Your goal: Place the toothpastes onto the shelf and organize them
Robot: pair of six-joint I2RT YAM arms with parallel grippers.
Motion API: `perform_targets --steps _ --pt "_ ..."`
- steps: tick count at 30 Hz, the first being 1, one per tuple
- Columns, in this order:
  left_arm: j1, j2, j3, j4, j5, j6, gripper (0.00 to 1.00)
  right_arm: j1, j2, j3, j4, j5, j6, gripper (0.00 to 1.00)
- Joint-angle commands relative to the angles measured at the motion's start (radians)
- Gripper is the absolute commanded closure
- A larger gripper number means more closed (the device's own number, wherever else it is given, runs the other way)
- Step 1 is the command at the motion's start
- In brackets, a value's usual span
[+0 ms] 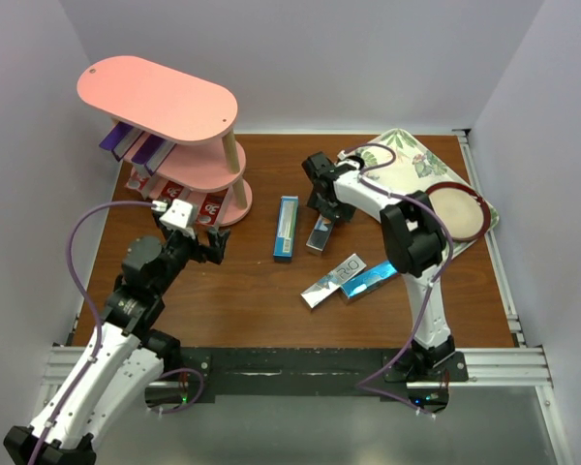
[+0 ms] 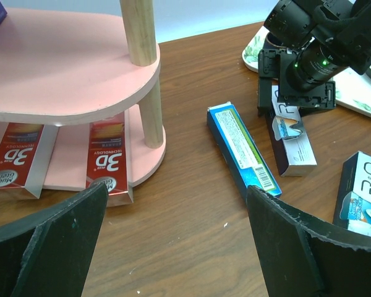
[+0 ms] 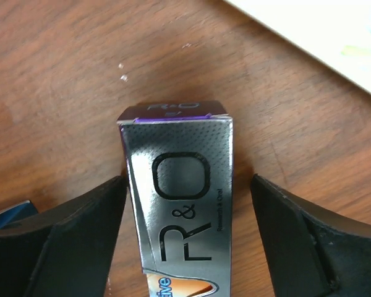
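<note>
Two gaps separate the open, empty right gripper [image 3: 188, 192] from the silver cardboard toothpaste carton [image 3: 173, 142] at four o'clock of the pink three-tier shelf [image 1: 160, 97], so centring before squeezing its long sides seems wise.

I have the shelf [image 1: 165, 102] at the far left of the table [image 1: 223, 300], the tray [image 1: 407, 145] at its far right; upper cartons [image 1: 136, 145] lie on the shelf's middle tier, lower cartons [image 1: 174, 194] on its bottom tier; between shelf and tray lies a lone carton [image 1: 287, 228]; just right of it, a second carton [image 1: 320, 235] sits between the fingers of my right gripper [image 1: 321, 215]; nearer me, a pair of cartons [image 1: 332, 282] lies side by side.
</note>
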Motion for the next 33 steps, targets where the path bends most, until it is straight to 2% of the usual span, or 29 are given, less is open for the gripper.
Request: perform_targets --steps 1,4,8,13,16,21,22,25,29,33 --pt "-0.010 -0.010 -0.012 0.029 0.011 0.017 0.00 -0.012 -0.002 0.000 -0.006 0.010 0.059 0.22" --pt "-0.010 -0.008 -0.013 0.035 0.028 0.017 0.00 -0.017 -0.021 -0.026 0.012 -0.003 0.066 0.32" --pt "-0.010 -0.005 -0.015 0.046 0.056 0.018 0.00 -0.020 -0.070 -0.084 0.055 -0.029 0.072 0.53" --pt "-0.010 0.009 -0.023 0.068 0.131 0.014 0.00 -0.022 -0.205 -0.205 0.181 -0.092 0.102 0.68" --pt "-0.010 0.018 -0.024 0.082 0.175 0.007 0.00 -0.023 -0.312 -0.307 0.250 -0.141 0.118 0.69" --pt "-0.010 0.039 -0.027 0.108 0.217 -0.025 0.00 -0.023 -0.513 -0.555 0.517 -0.226 0.160 0.69" --pt "-0.010 0.056 -0.024 0.112 0.223 -0.039 0.00 -0.023 -0.582 -0.628 0.607 -0.235 0.171 0.69" --pt "-0.010 0.092 0.005 0.123 0.254 -0.132 0.00 -0.023 -0.666 -0.739 0.721 -0.258 0.200 0.69" --pt "-0.013 0.119 -0.018 0.274 0.343 -0.311 0.00 -0.023 -0.801 -0.844 0.848 -0.287 0.241 0.69" --pt "-0.062 0.148 -0.075 0.422 0.355 -0.385 0.00 -0.022 -0.895 -0.920 0.945 -0.321 0.278 0.69"
